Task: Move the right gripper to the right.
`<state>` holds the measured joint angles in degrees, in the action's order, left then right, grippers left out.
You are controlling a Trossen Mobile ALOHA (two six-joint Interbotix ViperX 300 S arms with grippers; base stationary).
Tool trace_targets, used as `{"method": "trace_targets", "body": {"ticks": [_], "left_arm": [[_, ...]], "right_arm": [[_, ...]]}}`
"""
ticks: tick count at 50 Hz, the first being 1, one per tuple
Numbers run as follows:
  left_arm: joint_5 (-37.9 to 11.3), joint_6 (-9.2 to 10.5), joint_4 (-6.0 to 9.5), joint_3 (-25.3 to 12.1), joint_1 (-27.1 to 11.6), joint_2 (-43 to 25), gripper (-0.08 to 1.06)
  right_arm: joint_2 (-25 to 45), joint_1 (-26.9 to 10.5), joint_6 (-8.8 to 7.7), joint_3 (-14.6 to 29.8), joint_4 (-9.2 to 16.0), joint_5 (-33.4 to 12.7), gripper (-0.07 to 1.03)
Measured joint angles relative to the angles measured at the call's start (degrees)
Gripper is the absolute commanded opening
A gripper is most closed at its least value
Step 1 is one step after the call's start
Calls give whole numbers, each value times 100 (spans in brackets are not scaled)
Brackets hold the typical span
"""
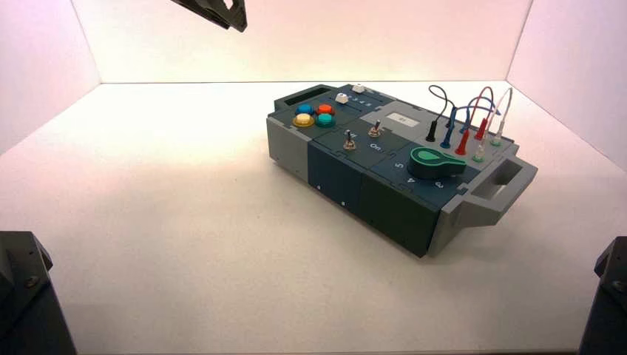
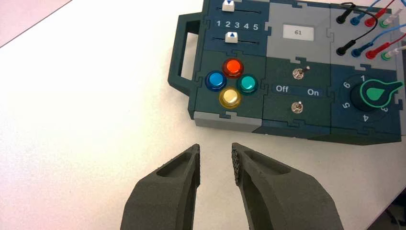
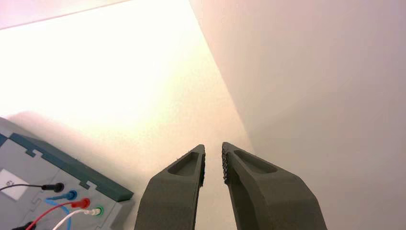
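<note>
My right gripper (image 3: 213,147) shows only in the right wrist view. Its two dark fingers stand a little apart with nothing between them, so it is open. It hangs over bare white table beside the right wall, past the box's corner with the wire sockets (image 3: 72,195). In the high view it is out of sight. My left gripper (image 2: 215,148) is open and empty, held short of the box's (image 2: 230,122) side with the coloured buttons (image 2: 233,68). Its black tip (image 1: 238,22) pokes in at the top edge of the high view.
The box (image 1: 347,185) stands turned on the white table, right of centre. It carries a green knob (image 1: 436,161), two toggle switches (image 1: 375,129) and looping wires (image 1: 473,111). White walls close in the table. Black arm bases fill the lower corners (image 1: 22,296) (image 1: 610,296).
</note>
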<state>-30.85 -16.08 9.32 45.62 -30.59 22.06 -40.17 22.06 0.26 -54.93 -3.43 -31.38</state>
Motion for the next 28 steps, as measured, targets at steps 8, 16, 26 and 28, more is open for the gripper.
{"method": "trace_targets", "body": {"ticks": [8, 16, 26, 28], "left_arm": [[-44, 0, 9, 0, -105, -44, 38], [-53, 0, 18, 0, -149, -35, 38], [-53, 0, 26, 0, -185, -44, 38], [-53, 0, 26, 0, -185, -35, 38]], "right_arm": [[62, 0, 0, 0, 0, -26, 25], [70, 0, 0, -35, 0, -62, 25], [9, 0, -9, -62, -9, -70, 25], [0, 0, 0, -53, 0, -79, 25]]}}
